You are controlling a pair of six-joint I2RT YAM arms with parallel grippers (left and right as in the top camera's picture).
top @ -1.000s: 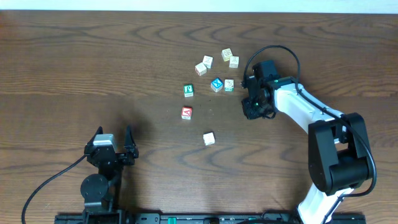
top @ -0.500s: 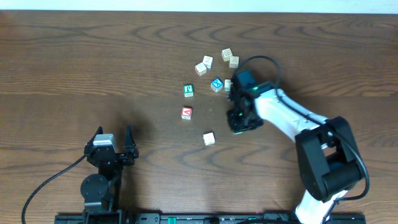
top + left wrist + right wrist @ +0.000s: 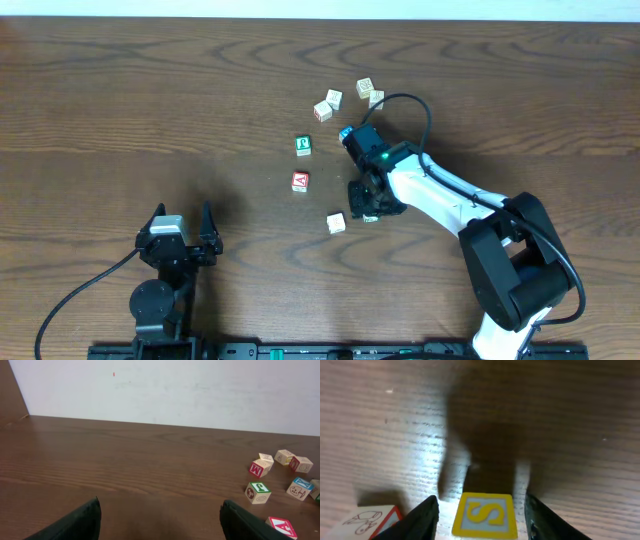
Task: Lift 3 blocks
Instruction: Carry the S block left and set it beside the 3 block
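The desk carries the right arm, which half covers the blue cube. The right claw stands released, with the yellow-S block untouched between its fingers. The cream block is just beside it and the red block is farther off. Well apart, the left claw gapes.

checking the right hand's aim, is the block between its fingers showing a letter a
No, the block framed by the right hand shows a yellow letter S.
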